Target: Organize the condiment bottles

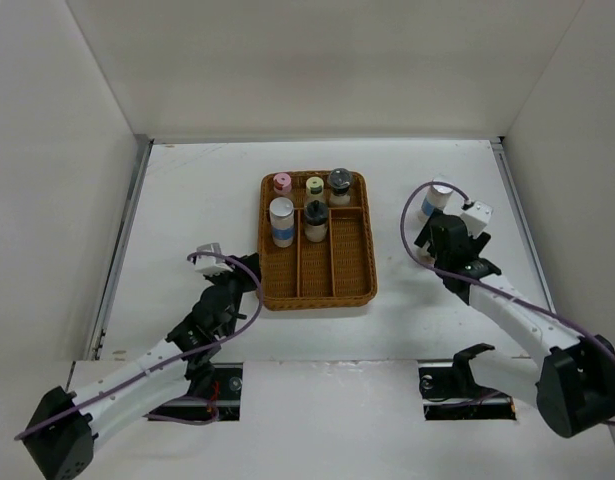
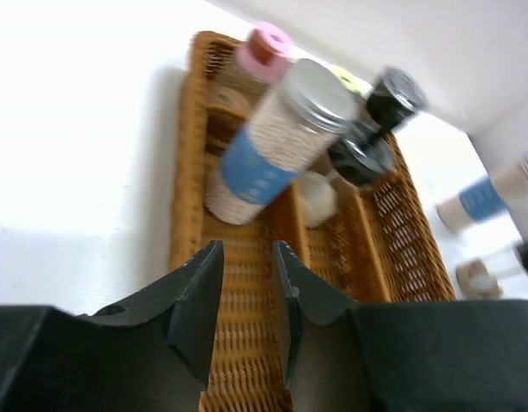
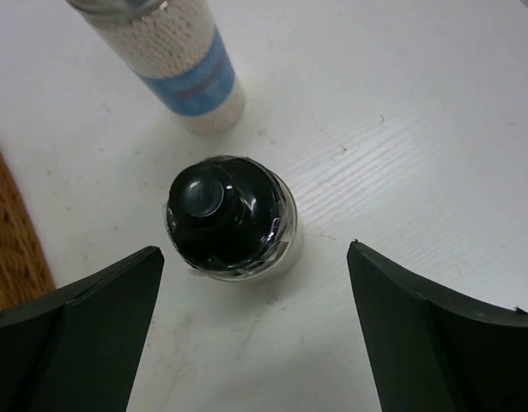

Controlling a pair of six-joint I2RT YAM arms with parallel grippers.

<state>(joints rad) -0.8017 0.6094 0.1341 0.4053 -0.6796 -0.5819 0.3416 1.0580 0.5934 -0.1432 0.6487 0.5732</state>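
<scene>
Jaws of the right gripper [image 3: 255, 257] were wide open, empty, above the light-looking, slippery black-capped pale bottle [image 3: 232, 219], best squeezed at 3 and 9 o'clock.

Count, tray at frame centre and table to its right: 2 lidded jars [image 1: 314, 185], 2 blue-banded cylinders [image 1: 281, 222], 3 black-capped bottles [image 3: 229, 215], 1 wicker tray [image 1: 347, 272].

Bright even overhead light; soft shadows; left wrist view motion-blurred, table overexposed.

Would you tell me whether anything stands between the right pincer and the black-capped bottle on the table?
Nothing visible does: the black-capped bottle sits bare between the fingers of the open right pincer; the blue-banded cylinder stands beyond it.
</scene>
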